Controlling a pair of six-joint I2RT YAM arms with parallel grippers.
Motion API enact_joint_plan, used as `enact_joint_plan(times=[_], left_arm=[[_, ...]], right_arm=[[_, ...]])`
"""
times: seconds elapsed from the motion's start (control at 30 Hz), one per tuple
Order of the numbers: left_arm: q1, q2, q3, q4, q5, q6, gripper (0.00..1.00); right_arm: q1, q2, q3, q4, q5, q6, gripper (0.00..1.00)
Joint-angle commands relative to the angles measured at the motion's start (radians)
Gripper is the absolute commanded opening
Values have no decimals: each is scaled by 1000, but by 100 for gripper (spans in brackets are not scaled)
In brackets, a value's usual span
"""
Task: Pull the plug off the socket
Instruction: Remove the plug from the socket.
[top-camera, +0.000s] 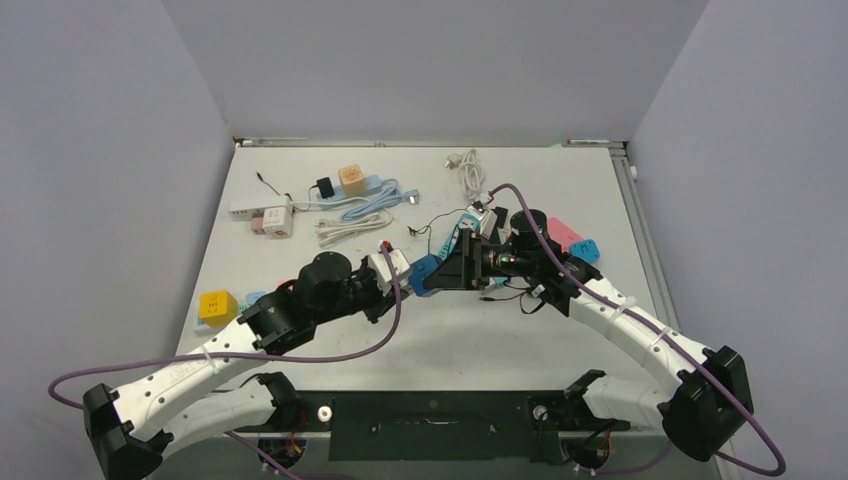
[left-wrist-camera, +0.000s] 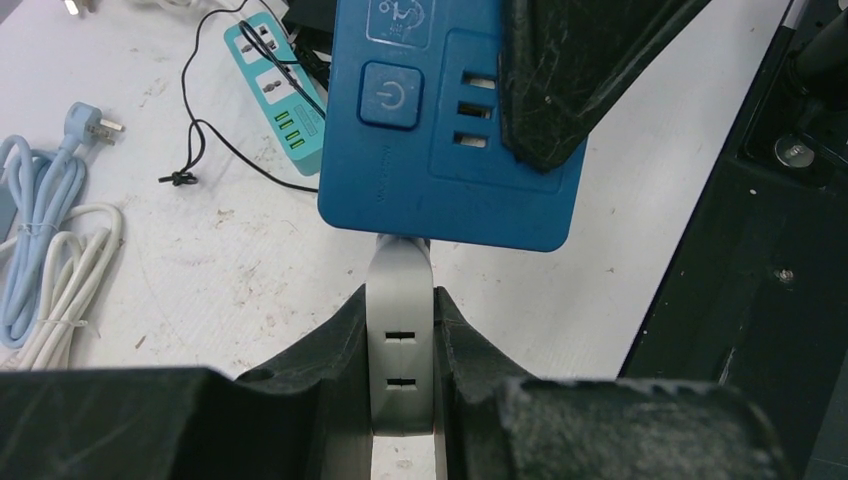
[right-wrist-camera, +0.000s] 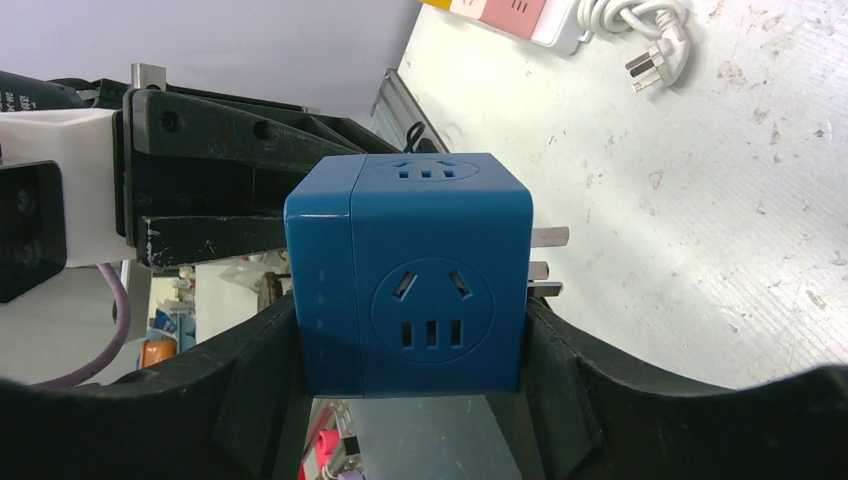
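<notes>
A blue cube socket (top-camera: 425, 273) hangs above the table middle, and my right gripper (top-camera: 445, 270) is shut on it. In the right wrist view the socket (right-wrist-camera: 420, 280) sits between both black fingers of the right gripper (right-wrist-camera: 410, 335), with metal prongs (right-wrist-camera: 545, 265) sticking out on its right. A grey-white plug (left-wrist-camera: 401, 330) stands seated in the socket's (left-wrist-camera: 450, 130) near face. My left gripper (left-wrist-camera: 401, 315) is shut on this plug, both pads pressed flat to its sides. From above, the plug (top-camera: 388, 264) shows at the left gripper's (top-camera: 397, 268) tip.
A teal power strip (left-wrist-camera: 285, 95) with a black cord lies behind the socket. Coiled white and blue cables (left-wrist-camera: 55, 250) lie at left. A yellow cube (top-camera: 217, 306), an orange cube (top-camera: 351, 179), pink-white adapters (top-camera: 272, 220) and a white cable (top-camera: 468, 170) are scattered on the table.
</notes>
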Motion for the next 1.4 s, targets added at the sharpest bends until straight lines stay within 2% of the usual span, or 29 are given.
enact_joint_plan(times=[0.0, 0.27, 0.43, 0.53, 0.7, 1.0, 1.37], left_arm=[[-30, -6, 30, 16, 1, -7, 0], [-120, -8, 17, 11, -90, 16, 0], [-138, 4, 16, 9, -106, 19, 0], [-137, 11, 21, 4, -176, 9, 0], [-103, 11, 23, 9, -228, -28, 0], [-12, 27, 40, 6, -245, -64, 0], [6, 45, 49, -9, -294, -73, 0]], right_arm=[[-8, 18, 8, 102, -2, 3, 5], [-8, 93, 26, 38, -6, -18, 5], [-8, 130, 28, 44, -16, -17, 5], [-8, 139, 19, 71, -22, -7, 5], [-8, 133, -7, 131, -35, 22, 5], [-5, 109, -12, 104, -43, 4, 5], [2, 82, -15, 67, -40, -12, 5]])
